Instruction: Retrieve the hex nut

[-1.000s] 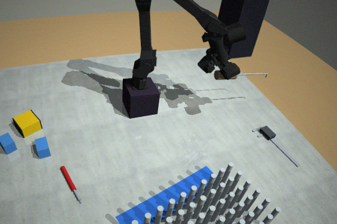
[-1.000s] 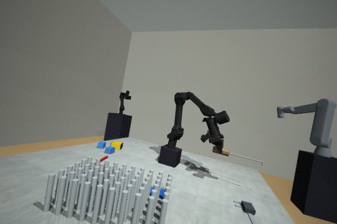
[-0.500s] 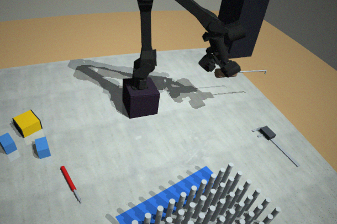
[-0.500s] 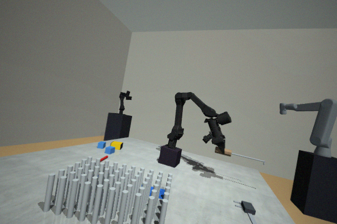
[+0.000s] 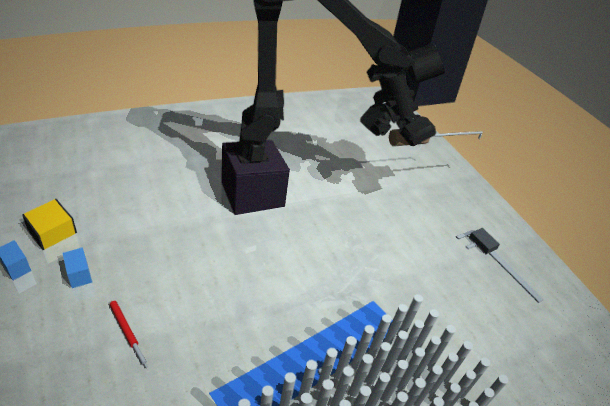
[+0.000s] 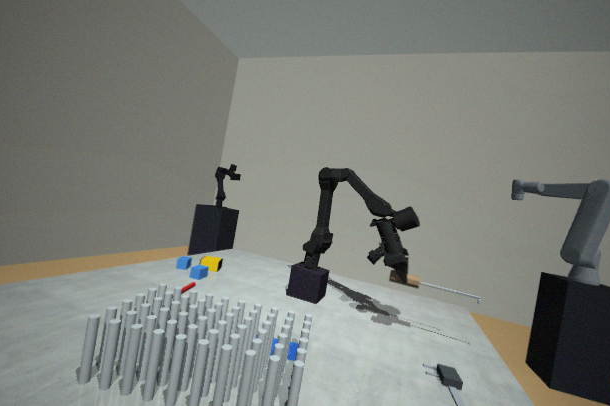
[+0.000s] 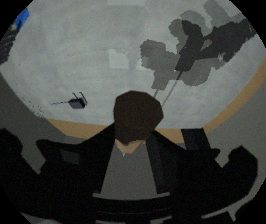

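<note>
My gripper (image 5: 414, 138) (image 6: 405, 280) (image 7: 131, 127) is shut on the wooden handle of a hook tool (image 5: 397, 137) (image 6: 412, 281) (image 7: 138, 115). It is raised above the table's far right part, away from the spacers. The tool's thin metal rod points right and ends in a small bent tip. Several upright metal spacers (image 5: 366, 341) (image 6: 154, 365) (image 7: 4, 47) stand in the foreground of the top and exterior views. The blue taped strip (image 5: 366, 312) (image 6: 293, 351) (image 7: 21, 19) lies along their side facing the arm base. No hex nut can be made out in any view; the spacers hide much of the ground.
A grey caliper-like tool (image 5: 484, 240) (image 6: 449, 376) (image 7: 77, 103) lies near the right table edge. A red-handled tool (image 5: 123, 323) (image 6: 188, 287) lies left of the strip. Two blue blocks (image 5: 77, 268) (image 6: 199, 272) and a yellow block (image 5: 50, 223) (image 6: 211, 263) lie farther left.
</note>
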`<move>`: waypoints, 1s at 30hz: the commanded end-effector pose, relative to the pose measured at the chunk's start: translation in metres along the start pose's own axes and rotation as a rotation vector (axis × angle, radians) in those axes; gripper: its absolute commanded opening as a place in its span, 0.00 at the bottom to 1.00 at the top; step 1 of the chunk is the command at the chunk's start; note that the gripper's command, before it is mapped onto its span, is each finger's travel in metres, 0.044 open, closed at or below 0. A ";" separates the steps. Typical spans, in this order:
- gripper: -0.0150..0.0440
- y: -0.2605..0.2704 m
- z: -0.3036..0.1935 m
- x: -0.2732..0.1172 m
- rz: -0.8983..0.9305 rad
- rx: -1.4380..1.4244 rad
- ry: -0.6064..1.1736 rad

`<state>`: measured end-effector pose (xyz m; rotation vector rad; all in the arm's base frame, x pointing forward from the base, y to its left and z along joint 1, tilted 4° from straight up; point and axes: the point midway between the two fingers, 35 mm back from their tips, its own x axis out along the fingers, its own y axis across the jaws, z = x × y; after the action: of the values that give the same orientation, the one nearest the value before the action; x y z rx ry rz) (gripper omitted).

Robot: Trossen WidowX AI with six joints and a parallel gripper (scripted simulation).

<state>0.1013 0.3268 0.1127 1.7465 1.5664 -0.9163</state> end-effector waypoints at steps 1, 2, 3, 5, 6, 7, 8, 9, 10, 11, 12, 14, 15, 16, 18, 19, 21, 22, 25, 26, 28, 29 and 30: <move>0.25 0.001 0.001 0.003 0.003 0.003 0.002; 0.25 0.001 0.001 0.004 0.003 0.003 0.002; 0.25 0.001 0.001 0.005 0.003 0.003 0.002; 0.25 0.001 0.001 0.007 0.003 0.003 0.002; 0.25 0.001 0.002 0.008 0.003 0.003 0.002; 0.25 0.001 0.002 0.009 0.003 0.003 0.002; 0.25 0.001 0.002 0.010 0.003 0.003 0.002; 0.25 0.001 0.002 0.011 0.003 0.003 0.002; 0.25 0.001 0.003 0.012 0.003 0.003 0.002; 0.25 0.001 0.003 0.012 0.003 0.003 0.002; 0.25 0.001 0.003 0.013 0.003 0.003 0.002; 0.25 0.001 0.004 0.015 0.003 0.003 0.002; 0.25 0.001 0.004 0.016 0.003 0.003 0.002; 0.25 0.001 0.004 0.017 0.003 0.003 0.002; 0.25 0.002 0.005 0.019 0.003 0.003 0.002; 0.25 0.002 0.005 0.020 0.003 0.003 0.002; 0.25 0.002 0.006 0.021 0.003 0.003 0.002; 0.25 0.002 0.006 0.022 0.003 0.003 0.002; 0.25 0.002 0.007 0.025 0.003 0.003 0.002; 0.25 0.002 0.007 0.026 0.003 0.003 0.002; 0.25 0.002 0.008 0.027 0.003 0.003 0.002; 0.25 0.002 0.008 0.028 0.003 0.003 0.002; 0.25 0.002 0.008 0.029 0.003 0.003 0.002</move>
<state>0.1038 0.3354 0.0863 1.7469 1.5667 -0.9159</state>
